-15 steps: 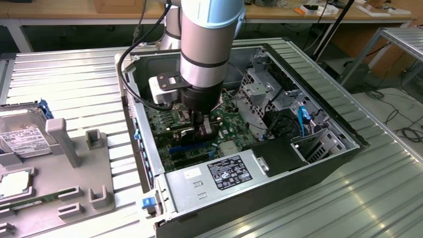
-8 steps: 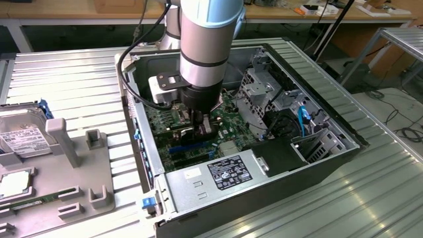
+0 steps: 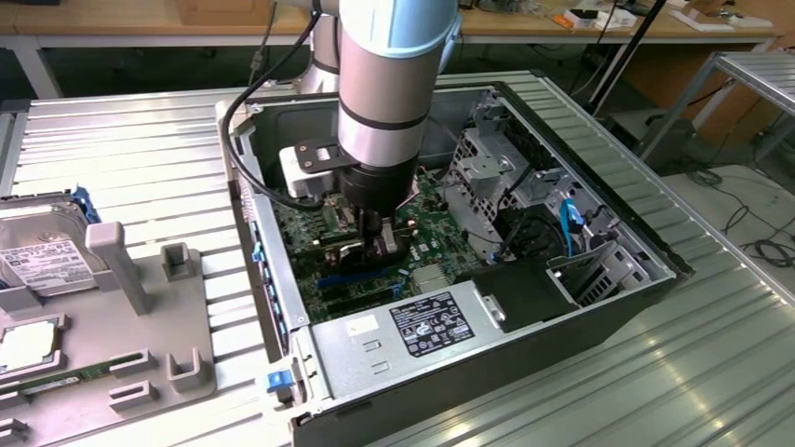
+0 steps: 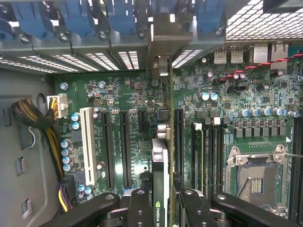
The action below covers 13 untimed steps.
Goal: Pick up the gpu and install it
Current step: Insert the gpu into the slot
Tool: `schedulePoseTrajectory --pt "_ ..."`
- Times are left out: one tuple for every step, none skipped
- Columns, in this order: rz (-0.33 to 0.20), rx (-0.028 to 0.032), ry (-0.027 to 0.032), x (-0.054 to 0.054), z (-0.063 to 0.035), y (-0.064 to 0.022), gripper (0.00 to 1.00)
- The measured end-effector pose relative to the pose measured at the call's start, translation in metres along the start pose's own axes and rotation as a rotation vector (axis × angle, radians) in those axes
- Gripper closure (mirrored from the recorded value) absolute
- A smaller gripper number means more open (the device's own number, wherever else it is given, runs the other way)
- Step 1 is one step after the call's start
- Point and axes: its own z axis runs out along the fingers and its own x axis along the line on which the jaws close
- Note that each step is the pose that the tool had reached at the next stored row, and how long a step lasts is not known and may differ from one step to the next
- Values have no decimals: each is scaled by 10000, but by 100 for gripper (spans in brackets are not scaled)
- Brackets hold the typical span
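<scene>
gpu [image 4: 160,165] 1 | computer case [image 3: 565,345] 1 | motherboard [image 4: 123,94] 1 | hard drive [image 3: 37,250] 1

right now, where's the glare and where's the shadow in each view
Exterior view: strong glare on the ribbed metal table, the arm shading the motherboard below it. Wrist view: motherboard evenly lit, vent grille blown white, gpu edge glinting between the fingers.

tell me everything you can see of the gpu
The gpu shows edge-on: a slim card with a green board edge, a dark cooler side bearing a green logo, and a silver metal end farthest from the tool. It stands on edge over the motherboard, in line with the long black slots, and is between the tool's opening fingers. Whether it is seated in a slot cannot be told.
</scene>
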Motion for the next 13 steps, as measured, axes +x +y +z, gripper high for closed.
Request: schedulePoseTrajectory --pt "0 0 0 0 5 0 73" --pt "0 0 0 0 7 0 73" --pt "-2 0 0 1 12 1 73" --pt "-2 -1 1 1 13 2 73" --pt "-1 -1 2 1 16 4 73" --pt "0 0 0 1 17 4 73" --pt "0 0 0 1 17 4 73" --pt "0 0 -1 0 17 4 73" --pt "0 0 0 1 17 4 73" --pt "0 0 -1 1 17 4 73" --pt "0 0 -1 0 18 4 73" --pt "-1 0 0 1 18 4 73" --pt "-2 0 0 1 20 4 73"
